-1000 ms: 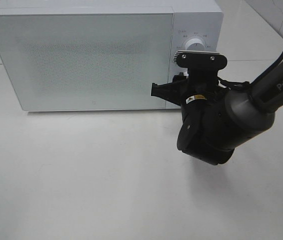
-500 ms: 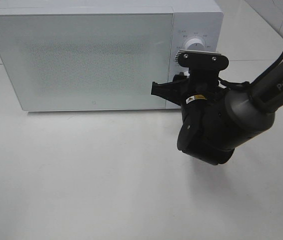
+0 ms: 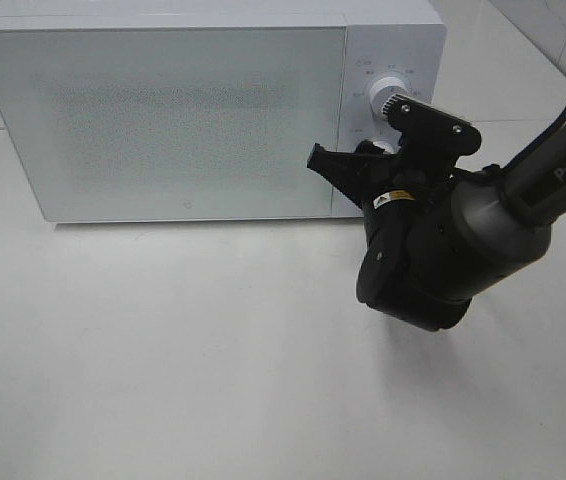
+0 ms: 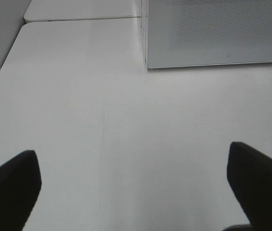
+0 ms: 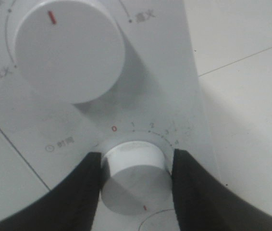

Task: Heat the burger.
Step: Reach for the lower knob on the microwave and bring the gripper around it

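A white microwave (image 3: pixel 163 120) is sitting along the far edge of the bench (image 3: pixel 213 350), with its door (image 3: pixel 163 110) shut flat. The burger is not showing in any view, and the door's dotted window is not letting anything inside be made out.

The right gripper (image 5: pixel 136 161) is reaching over the right part of the bench to the control panel (image 3: pixel 368 60) at the microwave's right end. There its two black fingers (image 5: pixel 78 192) are closing on the lower knob (image 5: pixel 133 187), one pressing against each side of the small white dial, so the gripper is gripping that knob. The knob's red mark is pointing away from the 0 of the numbered scale printed around it. Just beside it on the panel, the larger upper knob (image 5: pixel 66 48) is standing untouched, its own red mark showing near its rim.

The left gripper (image 4: pixel 132 159) is hanging over bare bench near the left edge, in front of the microwave's left front corner and well apart from it. Its fingers (image 4: pixel 11 187) are spreading wide apart and holding nothing, with only white surface showing between them
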Available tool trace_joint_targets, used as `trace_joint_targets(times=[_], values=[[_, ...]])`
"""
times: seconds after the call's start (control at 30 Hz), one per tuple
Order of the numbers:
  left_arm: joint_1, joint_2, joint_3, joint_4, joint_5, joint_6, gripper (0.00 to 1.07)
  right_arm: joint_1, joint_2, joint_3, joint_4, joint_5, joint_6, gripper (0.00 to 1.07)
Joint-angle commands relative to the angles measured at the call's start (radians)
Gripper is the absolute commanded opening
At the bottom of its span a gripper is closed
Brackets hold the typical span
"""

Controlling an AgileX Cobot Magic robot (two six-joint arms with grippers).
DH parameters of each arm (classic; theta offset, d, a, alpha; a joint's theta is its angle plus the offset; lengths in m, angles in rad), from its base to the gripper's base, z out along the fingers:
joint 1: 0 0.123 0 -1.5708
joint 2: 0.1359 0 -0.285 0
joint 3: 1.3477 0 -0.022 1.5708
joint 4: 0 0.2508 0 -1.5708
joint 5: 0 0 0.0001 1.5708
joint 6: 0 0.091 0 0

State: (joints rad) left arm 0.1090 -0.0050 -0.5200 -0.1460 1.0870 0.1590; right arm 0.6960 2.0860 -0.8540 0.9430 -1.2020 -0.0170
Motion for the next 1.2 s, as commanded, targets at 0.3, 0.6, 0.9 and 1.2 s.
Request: trace_joint_targets(times=[0.3, 0.6, 0.9, 1.2], values=[[0.004, -0.017, 0.002, -0.001, -0.012, -0.003, 0.98, -0.006, -0.001, -0.004, -0.087, -0.161, 0.389, 0.04], [0.004, -0.017, 0.002, -0.001, -0.012, -0.003, 0.98, -0.006, -0.001, -0.004, -0.120, -0.161, 0.587, 0.04], [0.004, -0.017, 0.002, -0.001, -0.012, -0.003, 0.98, -0.006, -0.001, -0.004, -0.170, -0.161, 0.760, 0.04], [0.004, -0.017, 0.002, -0.001, -0.012, -0.003, 0.98, -0.006, -0.001, -0.004, -0.215, -0.169, 0.970, 0.04]])
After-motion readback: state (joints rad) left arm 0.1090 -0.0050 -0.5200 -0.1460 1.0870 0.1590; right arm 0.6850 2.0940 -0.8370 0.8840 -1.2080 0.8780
